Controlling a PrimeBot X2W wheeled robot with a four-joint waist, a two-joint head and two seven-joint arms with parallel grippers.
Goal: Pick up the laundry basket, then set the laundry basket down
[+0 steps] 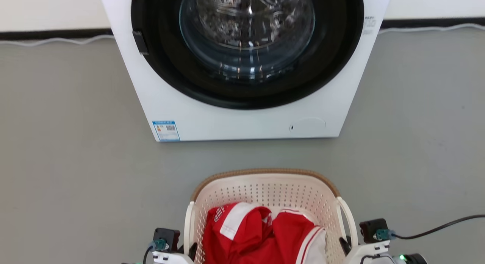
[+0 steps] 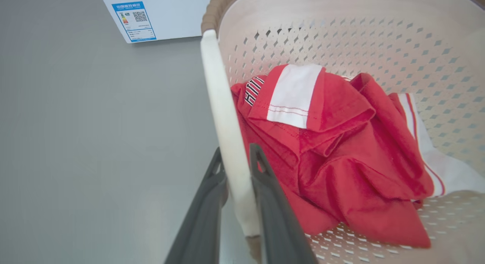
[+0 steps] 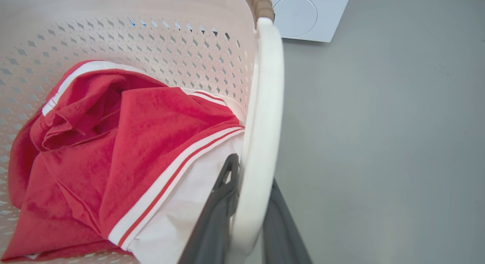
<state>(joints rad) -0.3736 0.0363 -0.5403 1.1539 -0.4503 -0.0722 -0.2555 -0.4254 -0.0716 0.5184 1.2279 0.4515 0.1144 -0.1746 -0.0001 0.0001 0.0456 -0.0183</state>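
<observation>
My left gripper [image 2: 235, 150] pinches the left handle [image 2: 223, 105], my right gripper [image 3: 253, 173] the right handle [image 3: 265, 105], of the laundry basket [image 1: 265, 172] holding a red shirt [image 1: 261, 233].

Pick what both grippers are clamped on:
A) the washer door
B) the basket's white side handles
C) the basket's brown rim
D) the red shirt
B: the left gripper and the right gripper each pinch a white loop handle of the basket.

A white front-loading washing machine [image 1: 242, 122], blue energy label [image 1: 166, 130] at its corner, stands on grey floor [image 1: 68, 161] before a black-skirted white wall [image 1: 49, 6].
</observation>
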